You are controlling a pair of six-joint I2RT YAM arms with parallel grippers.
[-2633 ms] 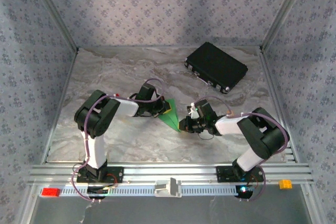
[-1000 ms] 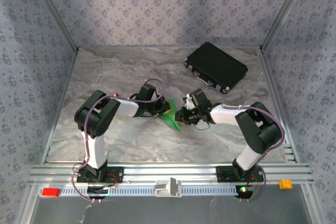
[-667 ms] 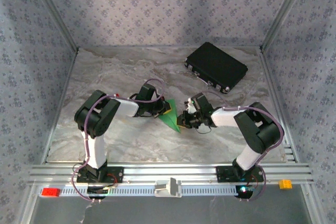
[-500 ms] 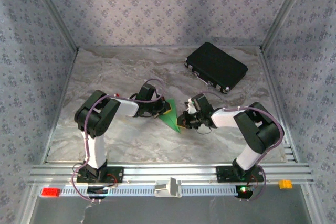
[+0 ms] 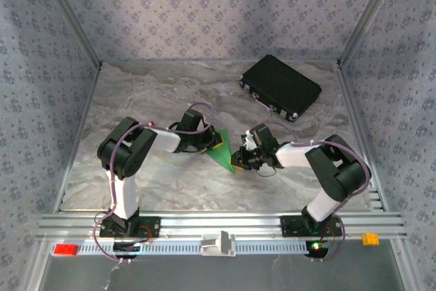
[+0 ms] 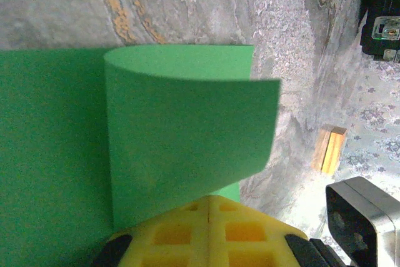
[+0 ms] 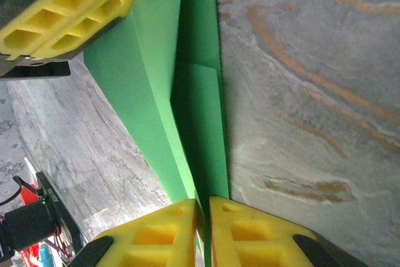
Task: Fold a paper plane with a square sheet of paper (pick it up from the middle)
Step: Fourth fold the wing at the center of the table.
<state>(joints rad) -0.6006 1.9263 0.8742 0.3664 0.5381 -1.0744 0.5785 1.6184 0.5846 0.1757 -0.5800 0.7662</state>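
The square sheet of paper [image 5: 222, 156] is bright green and folded into a pointed triangle at the table's middle. My left gripper [image 5: 215, 142] is at its far left corner, shut on a curled flap [image 6: 187, 136]. The yellow fingertips [image 6: 208, 217] meet with the paper coming out between them. My right gripper [image 5: 236, 160] comes in from the right at the paper's right edge. Its jaws stand almost together with a thin green fold [image 7: 199, 123] loose between them. The left gripper's yellow fingers [image 7: 69, 4] show at the top left of the right wrist view.
A black case [image 5: 280, 87] lies at the back right of the marbled table [image 5: 150, 93]. On the front rail sit a small red block [image 5: 66, 249], a white clip [image 5: 218, 243] and an orange block [image 5: 369, 239]. Patterned walls close in the left, back and right sides.
The right gripper has shifted only slightly at the paper's edge. The left gripper has held still on its corner.
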